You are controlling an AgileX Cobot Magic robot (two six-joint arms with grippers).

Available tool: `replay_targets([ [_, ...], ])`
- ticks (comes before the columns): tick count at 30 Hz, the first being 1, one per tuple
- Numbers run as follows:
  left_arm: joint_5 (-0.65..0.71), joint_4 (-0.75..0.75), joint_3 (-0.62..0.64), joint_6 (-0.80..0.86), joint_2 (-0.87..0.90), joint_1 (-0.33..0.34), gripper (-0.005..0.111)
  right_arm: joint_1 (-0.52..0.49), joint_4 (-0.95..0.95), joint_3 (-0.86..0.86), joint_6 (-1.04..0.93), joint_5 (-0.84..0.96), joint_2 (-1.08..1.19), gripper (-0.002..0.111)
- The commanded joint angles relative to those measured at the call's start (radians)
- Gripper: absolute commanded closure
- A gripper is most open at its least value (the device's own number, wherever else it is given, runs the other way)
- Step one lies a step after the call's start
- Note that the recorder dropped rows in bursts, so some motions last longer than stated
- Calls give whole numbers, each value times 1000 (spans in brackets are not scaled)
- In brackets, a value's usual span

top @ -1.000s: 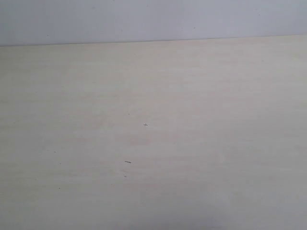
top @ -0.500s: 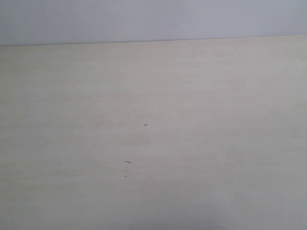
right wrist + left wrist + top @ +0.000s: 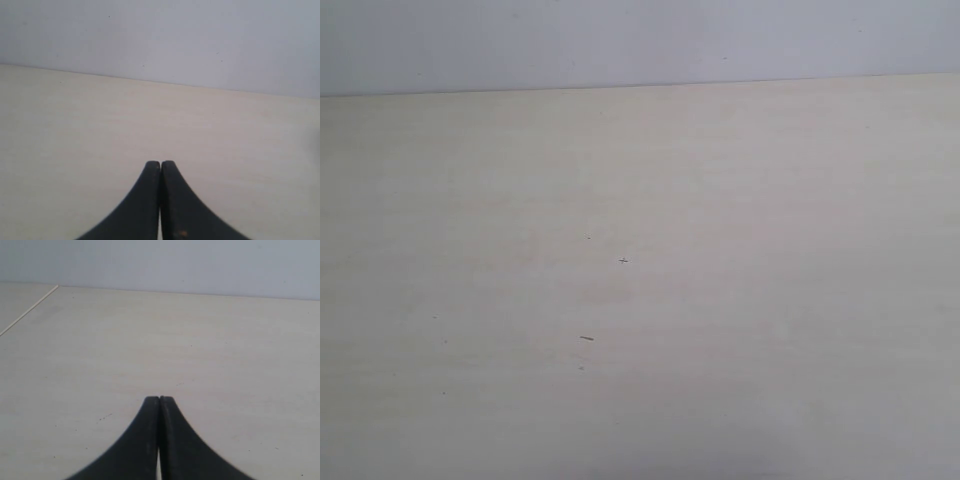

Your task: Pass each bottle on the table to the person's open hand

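Observation:
The pale beige wood-grain table fills the exterior view, with a few tiny dark specks near its middle. No bottle shows in any view, and the person's open hand is out of view too. Neither arm appears in the exterior view. In the left wrist view my left gripper is shut with nothing between its black fingers, hovering over the table. My right gripper in the right wrist view is shut the same way and holds nothing, above the table.
A plain grey-white wall rises behind the table's far edge. In the left wrist view a thin seam or table edge runs diagonally at one side.

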Motion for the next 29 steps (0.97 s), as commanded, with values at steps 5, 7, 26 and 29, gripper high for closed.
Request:
replay_targets([
  [5, -4, 6, -2, -9, -4, -1, 107, -48, -2, 5, -2, -7, -7, 108],
  [7, -4, 6, -2, -9, -4, -1, 107, -48, -2, 5, -2, -7, -7, 108],
  [26, -4, 6, -2, -9, -4, -1, 107, -98, -2, 5, -2, -7, -7, 108],
  [29, -4, 6, -2, -9, -4, -1, 107, -98, -2, 5, -2, -7, -7, 108],
])
